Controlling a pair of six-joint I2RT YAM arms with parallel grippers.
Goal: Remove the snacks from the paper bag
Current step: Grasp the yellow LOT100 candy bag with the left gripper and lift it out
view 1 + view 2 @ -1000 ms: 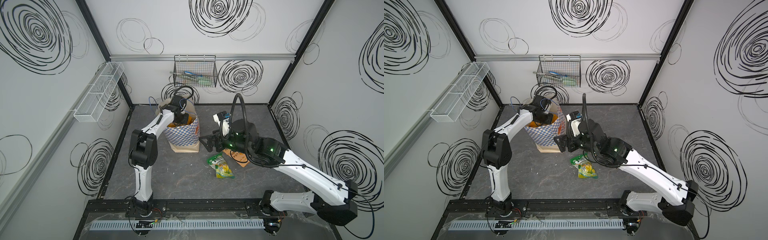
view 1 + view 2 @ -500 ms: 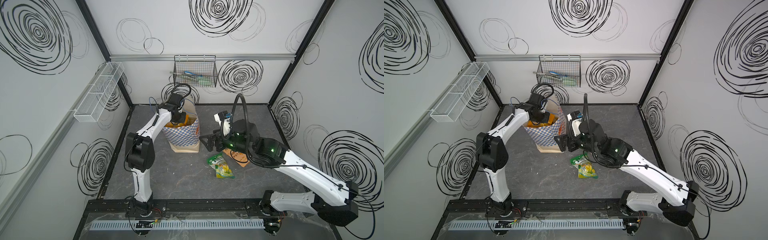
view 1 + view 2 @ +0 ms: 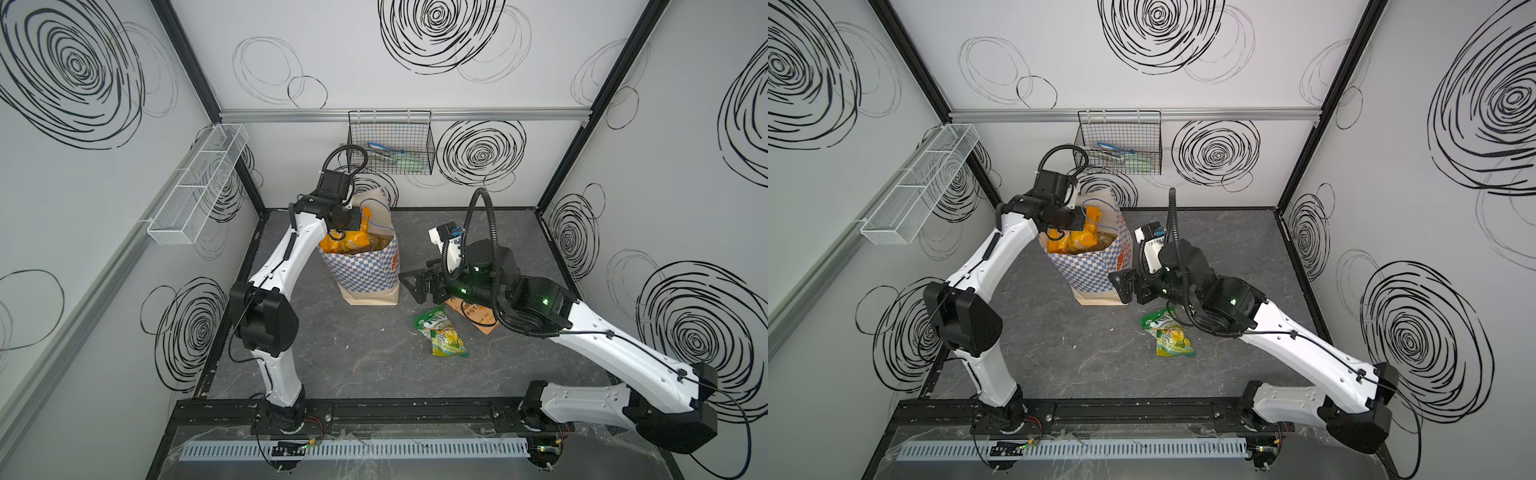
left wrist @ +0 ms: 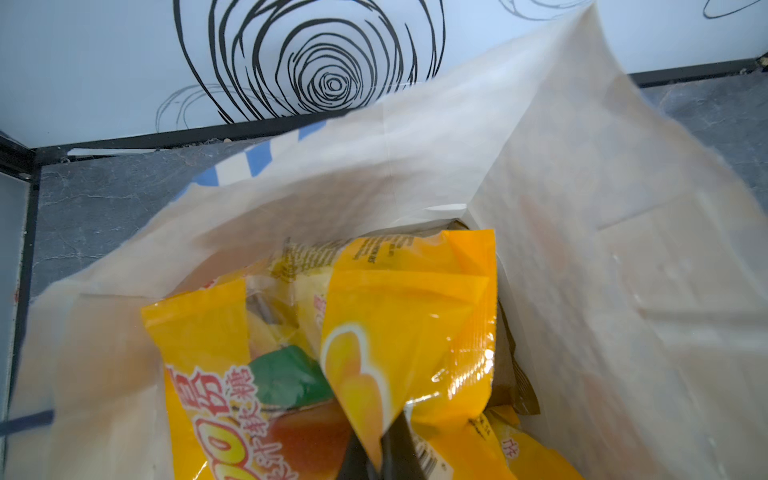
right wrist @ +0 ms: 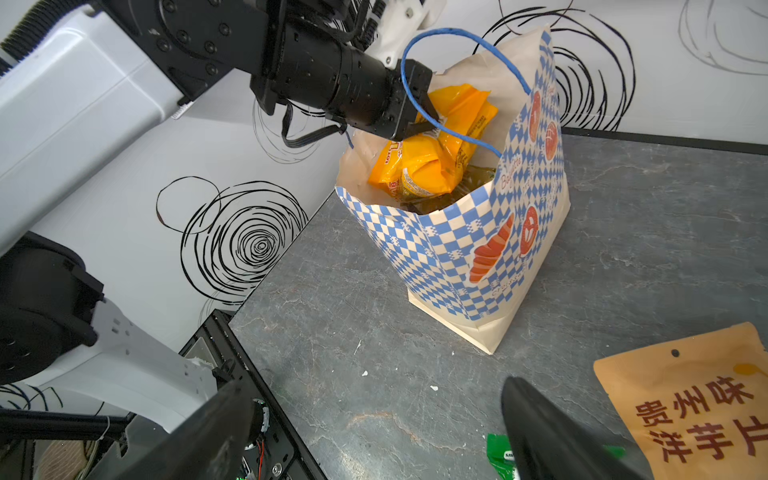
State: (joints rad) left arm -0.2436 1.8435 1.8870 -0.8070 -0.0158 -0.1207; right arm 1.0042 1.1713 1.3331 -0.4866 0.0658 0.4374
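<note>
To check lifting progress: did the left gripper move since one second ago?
Yes. In a top view the left gripper, shut on a yellow pack, has moved up the view, still at the mouth of the paper bag.

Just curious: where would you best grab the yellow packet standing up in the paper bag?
Pinch the yellow packet by its top edge, coming down through the open mouth of the paper bag: it stands upright there, and the bag's walls shut off its sides.
</note>
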